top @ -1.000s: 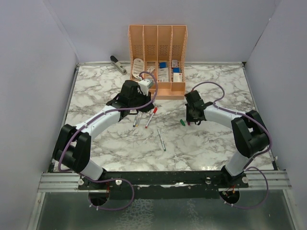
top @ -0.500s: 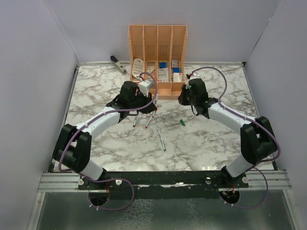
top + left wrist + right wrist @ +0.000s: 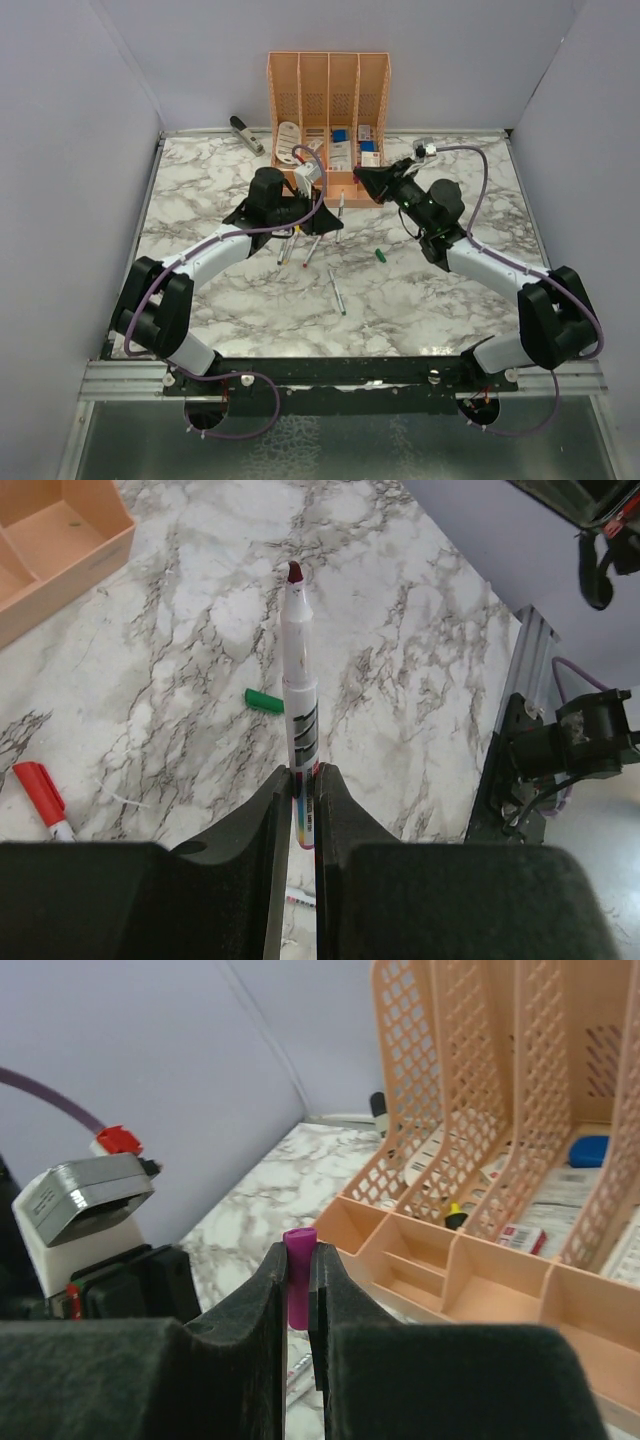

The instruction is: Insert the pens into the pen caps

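My left gripper [image 3: 328,212] is shut on a white pen [image 3: 299,685] whose dark purple tip [image 3: 294,572] points away from the jaws, above the marble table [image 3: 220,290]. My right gripper [image 3: 366,179] is shut on a purple pen cap [image 3: 298,1239], held in the air in front of the peach organiser and facing the left gripper. A green pen cap [image 3: 380,254] lies on the table; it also shows as the green cap [image 3: 264,700] below the held pen. Three pens [image 3: 300,247] lie under the left wrist, one wearing a red cap [image 3: 38,785]. Another pen [image 3: 337,290] lies nearer the front.
The peach desk organiser [image 3: 328,100] stands at the back centre, its low front trays [image 3: 480,1260] close behind the right gripper. A grey stapler [image 3: 246,135] lies at the back left. Grey walls close in both sides.
The right arm has swung from beside the green cap up and back to the left, carrying the purple cap to the organiser's front. The left gripper has shifted slightly right with its pen.
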Tool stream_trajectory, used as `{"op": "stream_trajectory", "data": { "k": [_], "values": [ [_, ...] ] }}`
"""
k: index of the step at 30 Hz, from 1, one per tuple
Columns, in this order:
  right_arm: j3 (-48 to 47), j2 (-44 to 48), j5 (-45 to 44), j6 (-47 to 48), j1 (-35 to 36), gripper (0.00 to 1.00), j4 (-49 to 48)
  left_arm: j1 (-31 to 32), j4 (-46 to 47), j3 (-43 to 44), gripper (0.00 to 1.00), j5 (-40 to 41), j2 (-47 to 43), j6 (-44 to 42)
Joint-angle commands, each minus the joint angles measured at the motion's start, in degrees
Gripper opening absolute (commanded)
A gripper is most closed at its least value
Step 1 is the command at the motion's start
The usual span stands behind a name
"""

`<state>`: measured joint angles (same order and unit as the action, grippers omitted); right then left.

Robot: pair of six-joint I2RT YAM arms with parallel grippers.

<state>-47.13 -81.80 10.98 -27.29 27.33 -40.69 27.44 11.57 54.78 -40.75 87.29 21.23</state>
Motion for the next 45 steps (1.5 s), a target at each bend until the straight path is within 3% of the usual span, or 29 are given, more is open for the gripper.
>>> {"op": "stream_trajectory", "data": {
  "k": [1, 11, 45],
  "values": [
    [1.01, -1.92, 7.23, -7.23, 0.18, 0.01, -12.85, -0.11, 5.77, 2.19, 0.0, -6.21, 0.95, 3.1],
    [-0.39, -4.61, 9.99, -9.29, 0.17, 0.01, -16.36, -0.1, 7.17, 4.0, 0.0, -10.09, 3.58, 3.81],
    [1.35, -3.1, 6.3, -4.33, 0.18, 0.01, -10.63, -0.68, 8.31, 2.8, 0.0, -7.59, 2.71, 3.64]
  ]
}}
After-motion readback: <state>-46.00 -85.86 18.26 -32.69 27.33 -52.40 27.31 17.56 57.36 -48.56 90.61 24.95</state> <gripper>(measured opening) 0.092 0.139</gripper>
